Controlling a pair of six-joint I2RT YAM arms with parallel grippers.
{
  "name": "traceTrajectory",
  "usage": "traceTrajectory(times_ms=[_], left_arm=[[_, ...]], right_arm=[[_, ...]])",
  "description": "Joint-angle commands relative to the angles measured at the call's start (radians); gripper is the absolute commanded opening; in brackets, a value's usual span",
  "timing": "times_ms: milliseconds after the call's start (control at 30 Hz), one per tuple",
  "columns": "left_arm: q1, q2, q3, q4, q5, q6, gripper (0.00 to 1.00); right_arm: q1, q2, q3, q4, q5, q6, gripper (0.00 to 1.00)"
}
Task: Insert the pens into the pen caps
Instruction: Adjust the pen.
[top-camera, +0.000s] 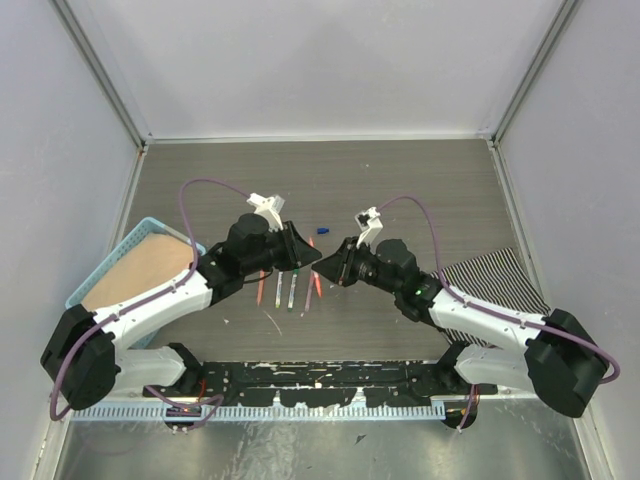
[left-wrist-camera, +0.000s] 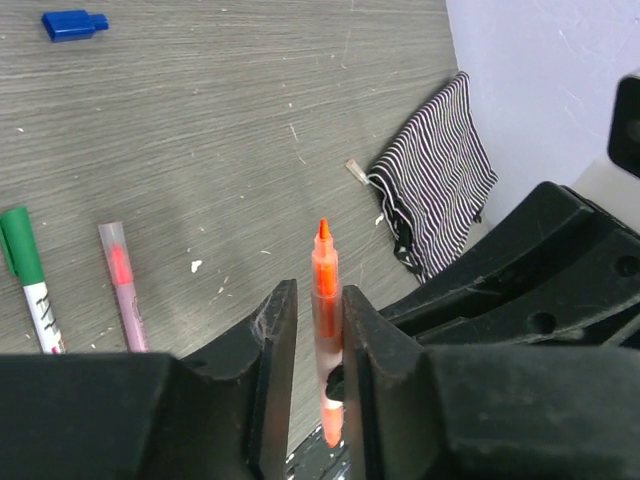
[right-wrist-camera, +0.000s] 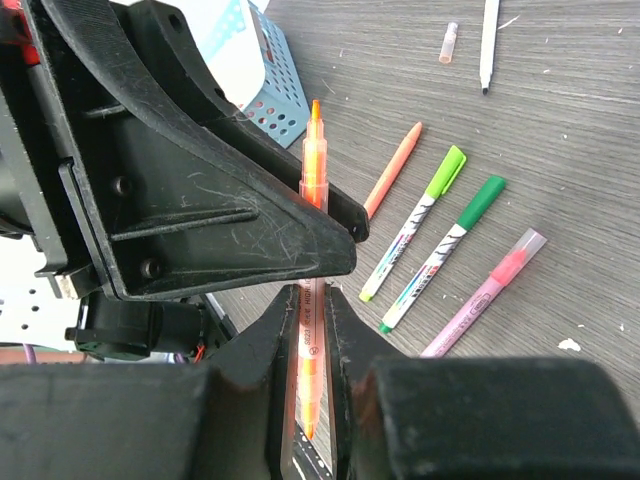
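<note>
Six pens and two loose caps show across the views. At the far left of the desk (top-camera: 420, 190) stands one light-blue basket (top-camera: 140, 228). Next is the left gripper (left-wrist-camera: 320, 300), its jaws drawn most of the way in on either side of the orange-nibbed pen (right-wrist-camera: 313, 150). A sliver of gap shows along one side of the barrel, and whether they pinch it I cannot tell. On the near side of the two grippers four pens lie side by side on the desk, close but apart, their long axes running roughly near to far with a slight lean: the all-orange pen (top-camera: 261, 290), the light-green-capped pen (top-camera: 278, 290), the dark-green-capped pen (top-camera: 292, 290) and the pink pen (top-camera: 308, 300) under a clear cap. In the right wrist view their capped or tapered ends all point to the upper right. The fifth, the orange-nibbed pen, is held above the desk between the two grippers, just right of that row. In both wrist views its long axis runs straight up the picture, in line with the fingers, with the bare nib uppermost. The sixth, a white pen (right-wrist-camera: 488, 40) with its dark tip pointing down the picture, lies apart, near a pale cap (right-wrist-camera: 450, 42). The blue cap (top-camera: 323, 231) lies alone beyond the grippers. The right gripper (right-wrist-camera: 312, 295) has its jaws closed tight on the orange-nibbed pen's clear barrel. One striped cloth (top-camera: 495, 275) lies at the right edge
</note>
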Motion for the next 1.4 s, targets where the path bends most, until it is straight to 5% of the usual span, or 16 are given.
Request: traceTrajectory(times_ms=[0, 133, 300, 467, 733, 867, 1067, 1233, 1367], left_arm=[[-0.004, 0.009, -0.002, 0.046, 0.014, 0.001, 0.22], [-0.003, 0.003, -0.004, 0.045, 0.013, -0.001, 0.01], [-0.004, -0.013, -0.004, 0.029, 0.0, 0.007, 0.0], [-0.004, -0.023, -0.003, 0.02, -0.007, 0.012, 0.0], [-0.004, -0.028, -0.001, 0.018, -0.012, 0.012, 0.0], [-0.004, -0.027, -0.001, 0.015, -0.013, 0.015, 0.0], [-0.004, -0.033, -0.006, 0.015, 0.0, 0.018, 0.34], [-0.004, -0.043, -0.019, 0.014, 0.012, 0.022, 0.41], [-0.005, -0.046, -0.032, 0.018, 0.02, 0.022, 0.36]], right_arm=[[0.015, 0.001, 0.037, 0.076, 0.014, 0.011, 0.12], [0.02, 0.009, 0.049, 0.055, 0.024, -0.004, 0.13], [0.045, 0.012, 0.077, -0.025, 0.033, -0.049, 0.43], [0.069, 0.001, 0.075, -0.072, 0.036, -0.062, 0.5], [0.081, 0.0, 0.063, -0.102, 0.048, -0.067, 0.36], [0.085, 0.005, 0.074, -0.096, 0.047, -0.066, 0.2], [0.085, 0.0, 0.097, -0.096, 0.085, -0.04, 0.01], [0.085, 0.003, 0.108, -0.08, 0.096, -0.003, 0.01], [0.085, 0.008, 0.117, -0.073, 0.104, 0.005, 0.01]])
